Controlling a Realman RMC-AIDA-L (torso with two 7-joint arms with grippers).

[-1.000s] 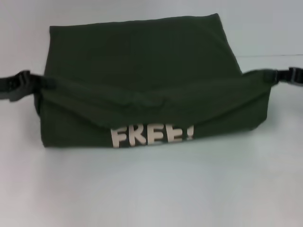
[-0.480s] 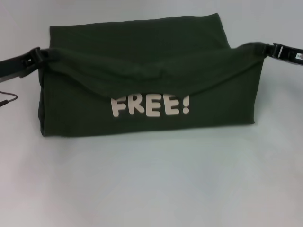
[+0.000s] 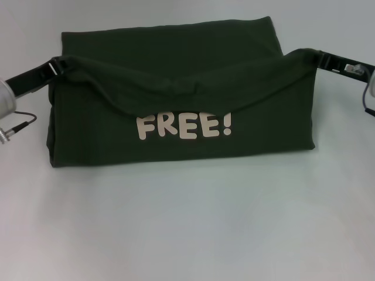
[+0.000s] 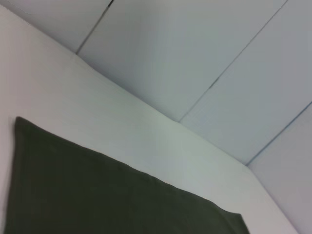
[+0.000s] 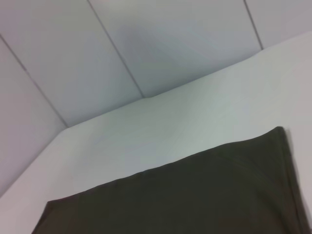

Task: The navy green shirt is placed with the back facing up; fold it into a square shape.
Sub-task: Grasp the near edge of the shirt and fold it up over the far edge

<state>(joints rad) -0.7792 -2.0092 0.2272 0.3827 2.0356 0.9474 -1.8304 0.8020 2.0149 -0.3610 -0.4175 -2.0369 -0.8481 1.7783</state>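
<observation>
Presently, item one: left gripper (image 3: 57, 66), at the left side of the head view, fingers closed on the left corner of a raised edge of the navy green shirt (image 3: 176, 88). Its black finger assembly runs outward and down toward the frame's left edge, ending at a silver wrist part with a thin cable beside it.

Item two: right gripper (image 3: 319, 58), at the right side of the head view, pinched on the opposite corner of the same raised edge. Its black fingers extend toward the right frame edge, where part of the pale wrist shows.

Item three: navy green shirt, dark olive cloth, lying on the white table (image 3: 187, 234) toward its far half, between the two grippers. The held edge is lifted clear of the cloth beneath and sags in the middle, forming a shallow curve from corner to corner. Below that curve the front side faces the camera, carrying the cream lettering "FREE!" (image 3: 184, 126). The lower fold rests flat on the table; the far layer lies flat behind the lifted edge.

Item four: both wrist views show flat shirt cloth, a table surface and a panelled grey wall (image 4: 204, 63); neither shows fingers.
</observation>
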